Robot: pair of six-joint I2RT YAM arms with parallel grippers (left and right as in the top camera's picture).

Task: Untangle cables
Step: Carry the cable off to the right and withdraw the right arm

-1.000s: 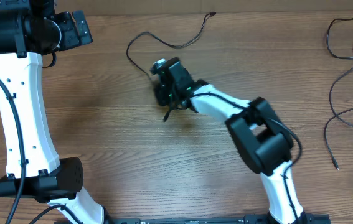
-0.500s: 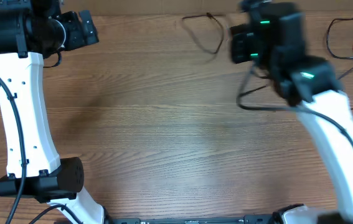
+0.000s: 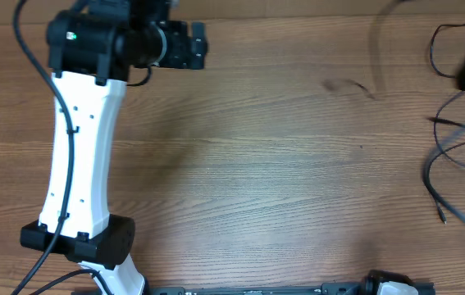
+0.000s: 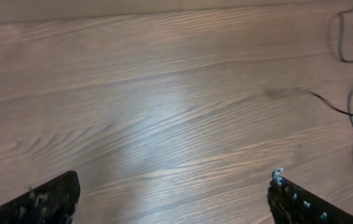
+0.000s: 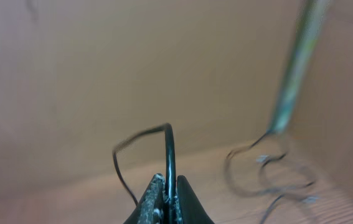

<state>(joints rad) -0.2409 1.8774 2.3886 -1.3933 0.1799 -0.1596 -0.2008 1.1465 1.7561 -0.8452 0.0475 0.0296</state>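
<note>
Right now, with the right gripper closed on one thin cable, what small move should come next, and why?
Probably carry the held strand further up and away to the right before releasing. The right gripper pinches one thin black cable, and the other loose cables lie nearby at the right side. The left gripper is open, far off.

Brown wood-grain worktop (image 3: 257, 164) fills the overhead view, grain running 9 to 3 o'clock, matte, evenly lit. Left wrist view: same wood, a soft pale light sheen (image 4: 164, 118) at centre, and a paler band (image 4: 132, 7) along the far edge at 12 o'clock. Right wrist view: blurred plain tan backdrop (image 5: 101, 74) from 9 through 12 o'clock, redder wood at 6 o'clock.
</note>
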